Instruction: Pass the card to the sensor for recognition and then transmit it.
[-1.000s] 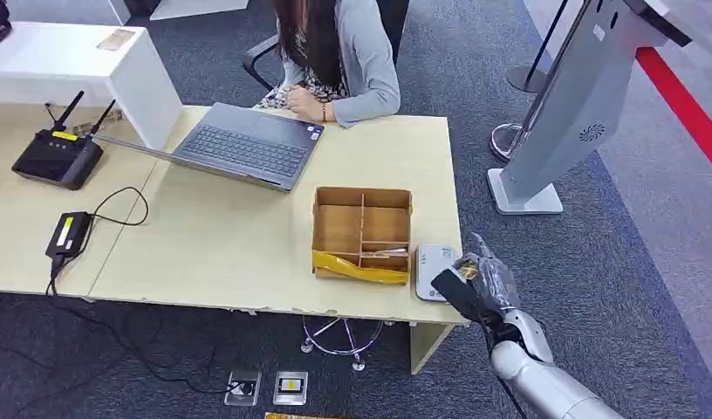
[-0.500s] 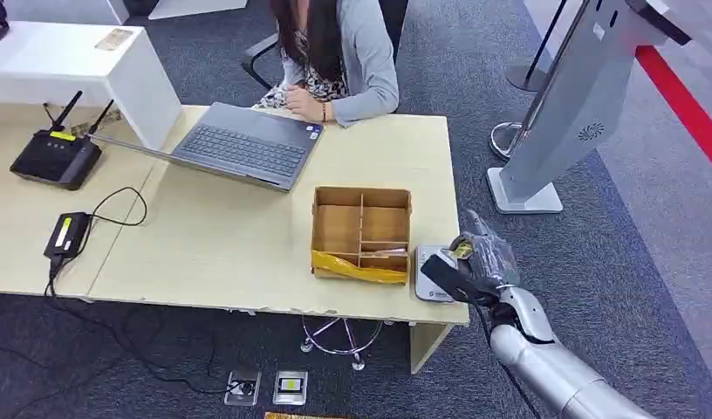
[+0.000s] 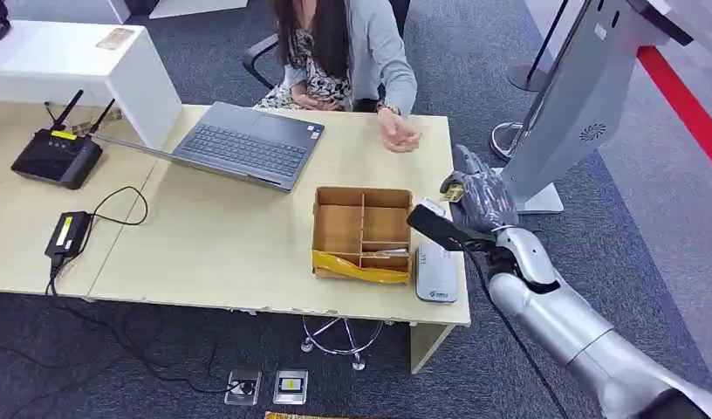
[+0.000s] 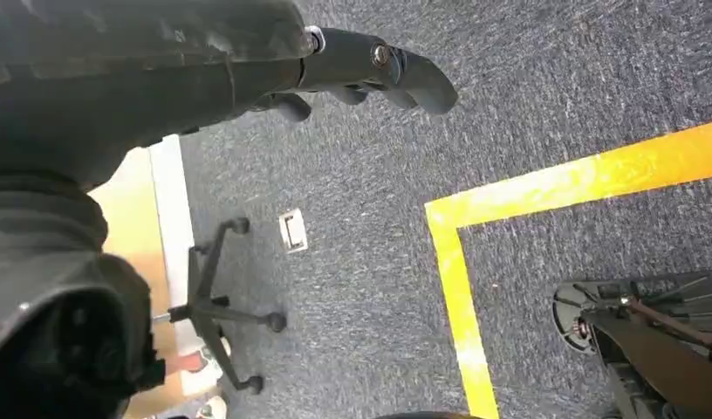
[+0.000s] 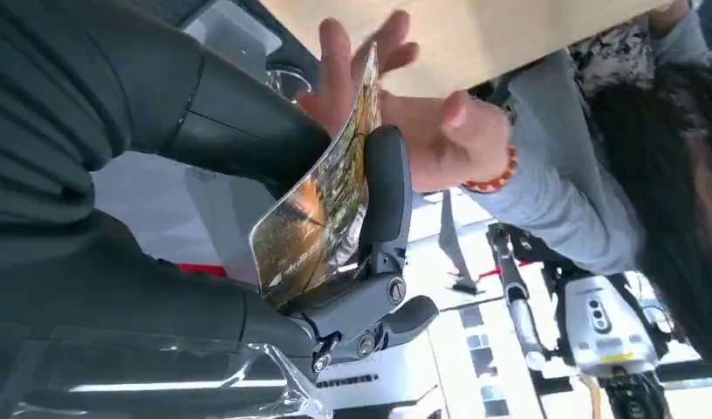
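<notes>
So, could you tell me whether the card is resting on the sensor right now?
No, the right hand holds the card up in the air, beyond the sensor lying on the desk.

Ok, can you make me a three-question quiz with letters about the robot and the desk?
1. Where is the white card reader?
A. beside the wooden divider box
B. on the laptop
C. on the floor

2. What colour is the floor tape?
A. red
B. yellow
C. green

3. What is the right hand doing?
A. resting empty
B. pressing keys
C. holding a card

Answers: 1 A, the reader lies by the box at the desk's edge. 2 B, the left wrist view shows a yellow line. 3 C, the card sits between thumb and fingers.
</notes>
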`<state>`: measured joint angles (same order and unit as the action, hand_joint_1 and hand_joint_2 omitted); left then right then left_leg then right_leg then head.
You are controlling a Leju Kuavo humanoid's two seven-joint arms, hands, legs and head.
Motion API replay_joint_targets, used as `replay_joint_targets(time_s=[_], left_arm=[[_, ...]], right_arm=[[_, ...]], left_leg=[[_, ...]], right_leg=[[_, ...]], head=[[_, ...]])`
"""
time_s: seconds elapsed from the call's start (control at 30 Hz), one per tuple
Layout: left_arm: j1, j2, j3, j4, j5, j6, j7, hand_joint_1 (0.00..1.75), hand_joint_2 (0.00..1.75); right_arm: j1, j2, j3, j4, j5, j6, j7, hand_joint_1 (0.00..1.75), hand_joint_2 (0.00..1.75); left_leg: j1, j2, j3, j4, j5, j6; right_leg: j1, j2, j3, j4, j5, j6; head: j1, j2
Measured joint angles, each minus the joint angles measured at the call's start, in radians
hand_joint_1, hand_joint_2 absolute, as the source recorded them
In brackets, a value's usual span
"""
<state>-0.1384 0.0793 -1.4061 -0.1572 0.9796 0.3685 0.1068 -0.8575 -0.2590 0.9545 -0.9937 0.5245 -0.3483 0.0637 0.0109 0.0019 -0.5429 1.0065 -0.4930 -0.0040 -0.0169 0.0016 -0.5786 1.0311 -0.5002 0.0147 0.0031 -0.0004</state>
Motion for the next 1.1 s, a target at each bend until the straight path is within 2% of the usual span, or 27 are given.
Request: replay_joint_targets(time_s=[0.2, 0.33, 0.47, 0.5, 0.53, 0.57, 0.67, 0.73, 0.9, 0.93, 1.1], left_arm=[[-0.001, 0.0, 0.0, 0.0, 0.002, 0.002, 0.006, 0.0, 0.0], [-0.001, 0.0, 0.0, 0.0, 0.006, 0.004, 0.006, 0.0, 0.0], [-0.001, 0.0, 0.0, 0.0, 0.006, -0.001, 0.005, 0.0, 0.0], [-0.001, 0.0, 0.0, 0.0, 0.006, -0.001, 0.005, 0.0, 0.0], [-0.001, 0.0, 0.0, 0.0, 0.006, -0.002, 0.005, 0.0, 0.0], [-0.001, 0.0, 0.0, 0.0, 0.006, -0.002, 0.005, 0.0, 0.0], [-0.001, 0.0, 0.0, 0.0, 0.006, -0.002, 0.005, 0.0, 0.0], [-0.001, 0.0, 0.0, 0.0, 0.01, -0.003, 0.005, 0.0, 0.0], [-0.001, 0.0, 0.0, 0.0, 0.017, -0.003, 0.005, 0.0, 0.0], [-0.001, 0.0, 0.0, 0.0, 0.021, -0.002, 0.005, 0.0, 0.0], [-0.001, 0.0, 0.0, 0.0, 0.027, 0.0, 0.005, 0.0, 0.0]], right_arm=[[-0.029, 0.058, 0.016, 0.043, 0.017, -0.003, -0.03, 1.75, 1.75], [-0.051, 0.116, 0.023, 0.109, 0.02, -0.023, -0.061, 1.75, 1.75], [-0.053, 0.146, 0.024, 0.157, 0.02, -0.039, -0.077, 1.75, 1.75], [-0.053, 0.15, 0.024, 0.165, 0.02, -0.042, -0.08, 0.37, 1.75], [-0.053, 0.153, 0.024, 0.17, 0.02, -0.043, -0.082, 0.0, 1.75], [-0.053, 0.156, 0.024, 0.179, 0.021, -0.046, -0.084, 0.0, 0.0], [-0.053, 0.168, 0.024, 0.206, 0.02, -0.048, -0.099, 0.0, 0.0], [-0.053, 0.176, 0.023, 0.23, 0.003, -0.051, -0.14, 0.0, 0.0], [-0.052, 0.186, 0.023, 0.251, 0.006, -0.047, -0.152, 0.0, 0.0], [-0.051, 0.189, 0.023, 0.256, 0.006, -0.047, -0.153, 0.0, 1.75], [-0.046, 0.193, 0.023, 0.264, 0.011, -0.053, -0.15, 0.0, 1.75]], left_leg=[[0.0, 0.0, -0.001, 0.0, 0.0, 0.0], [0.0, 0.0, 0.0, 0.0, 0.0, 0.0], [0.0, -0.001, -0.001, 0.0, 0.0, 0.0], [0.0, -0.001, -0.001, 0.0, 0.0, 0.0], [0.0, -0.001, -0.001, 0.0, 0.0, 0.0], [0.0, -0.001, -0.001, 0.0, 0.0, 0.0], [0.0, 0.0, 0.0, 0.0, 0.0, 0.0], [0.0, -0.001, 0.0, 0.0, 0.0, 0.0], [0.0, -0.001, 0.0, 0.0, 0.0, 0.0], [0.0, -0.001, 0.0, 0.0, 0.0, 0.0], [0.0, -0.001, 0.0, 0.0, 0.0, 0.0]], right_leg=[[0.0, -0.001, 0.0, 0.0, 0.0, 0.0], [0.0, -0.001, 0.0, 0.0, 0.0, 0.0], [0.0, -0.001, 0.0, 0.0, 0.0, 0.0], [0.0, -0.001, 0.0, 0.0, 0.0, 0.0], [0.0, -0.001, 0.0, 0.0, 0.0, 0.0], [0.0, -0.001, 0.0, 0.0, 0.0, 0.0], [0.0, -0.001, 0.0, 0.0, 0.0, 0.0], [0.0, -0.001, 0.0, 0.0, 0.0, 0.0], [0.0, -0.001, 0.0, 0.0, 0.0, 0.0], [0.0, 0.0, 0.0, 0.0, 0.0, 0.0], [0.0, 0.0, 0.0, 0.0, 0.0, 0.0]], head=[[0.0, 0.0], [0.0, 0.0], [0.0, 0.0], [0.0, 0.0], [0.0, 0.0], [0.0, 0.0], [0.0, 0.0], [0.0, 0.0], [0.0, 0.0], [0.0, 0.0], [0.0, 0.0]])
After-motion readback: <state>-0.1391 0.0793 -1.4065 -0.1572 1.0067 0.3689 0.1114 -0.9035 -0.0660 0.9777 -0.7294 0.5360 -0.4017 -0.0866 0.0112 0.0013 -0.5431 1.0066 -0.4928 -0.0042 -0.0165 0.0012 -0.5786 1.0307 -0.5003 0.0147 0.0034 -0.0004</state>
